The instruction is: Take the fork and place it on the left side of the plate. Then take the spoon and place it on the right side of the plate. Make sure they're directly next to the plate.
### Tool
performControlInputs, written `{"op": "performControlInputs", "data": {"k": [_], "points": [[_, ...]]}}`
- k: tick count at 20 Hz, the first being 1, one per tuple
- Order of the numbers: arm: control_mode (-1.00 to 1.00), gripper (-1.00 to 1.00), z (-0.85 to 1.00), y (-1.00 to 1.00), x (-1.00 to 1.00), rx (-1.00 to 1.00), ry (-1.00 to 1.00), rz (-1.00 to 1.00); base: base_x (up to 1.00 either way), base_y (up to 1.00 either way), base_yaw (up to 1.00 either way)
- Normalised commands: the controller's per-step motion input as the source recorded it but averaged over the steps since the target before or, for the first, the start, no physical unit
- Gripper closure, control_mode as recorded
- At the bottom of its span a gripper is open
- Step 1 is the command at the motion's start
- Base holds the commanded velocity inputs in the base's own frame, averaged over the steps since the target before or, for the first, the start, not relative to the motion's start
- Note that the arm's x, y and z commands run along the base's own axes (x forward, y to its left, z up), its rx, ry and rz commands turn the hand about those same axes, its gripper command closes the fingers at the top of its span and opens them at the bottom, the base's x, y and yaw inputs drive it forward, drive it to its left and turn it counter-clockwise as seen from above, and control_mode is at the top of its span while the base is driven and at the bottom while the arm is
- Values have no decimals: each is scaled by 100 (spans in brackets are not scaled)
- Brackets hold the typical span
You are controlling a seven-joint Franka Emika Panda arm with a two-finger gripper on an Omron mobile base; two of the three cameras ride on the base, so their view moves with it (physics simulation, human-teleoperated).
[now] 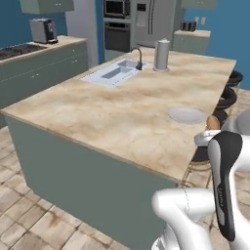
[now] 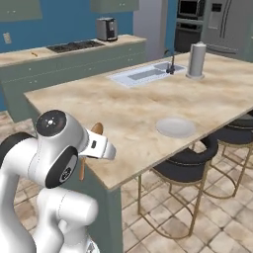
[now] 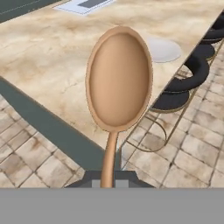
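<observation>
1. Kitchen scene with blue walls and a big island with a marbled beige surface (image 1: 122, 112) on a grey-green base, tiled floor all around
2. Far left in the left base view there's a back counter (image 1: 39, 53) with a stovetop (image 1: 19, 50) and a toaster-like box (image 1: 43, 30) on it
3. Moving right, a pale sink (image 1: 113, 73) with a dark faucet (image 1: 139, 57) is set into the island, and a tall grey canister (image 1: 162, 54) stands just beside it, upright
4. Behind those are a wall oven (image 1: 117, 27) and a steel fridge (image 1: 151, 22)
5. The plate (image 1: 187, 115) lies flat near the island's right edge, nothing touching it as far as I can see
6. Dark round stools (image 2: 190, 160) with thin gold legs sit tucked along that right side
7. The spoon (image 3: 119, 83) is off the surface, up in the air by the island's near corner, well apart from the plate. In the hand view its oval bowl points up and away with the handle running down between the fingertips
8. The claw (image 3: 109, 181) is pinched together on the spoon handle, tips nearly touching
9. In the right base view the spoon's brown bowl (image 2: 97, 129) pokes up behind the white wrist, at the island's near edge
10. Can't spot the fork from these angles
</observation>
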Motion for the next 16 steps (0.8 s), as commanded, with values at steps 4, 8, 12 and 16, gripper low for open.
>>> {"op": "performControlInputs", "data": {"k": [4, 8, 12, 16], "points": [[100, 100, 0, 0, 0, 0, 0, 0, 0, -100, 35], [100, 100, 0, 0, 0, 0, 0, 0, 1, -100, 33], [100, 100, 0, 0, 0, 0, 0, 0, 9, -98, 32], [100, 100, 0, 0, 0, 0, 0, 0, 30, -79, 31]]}}
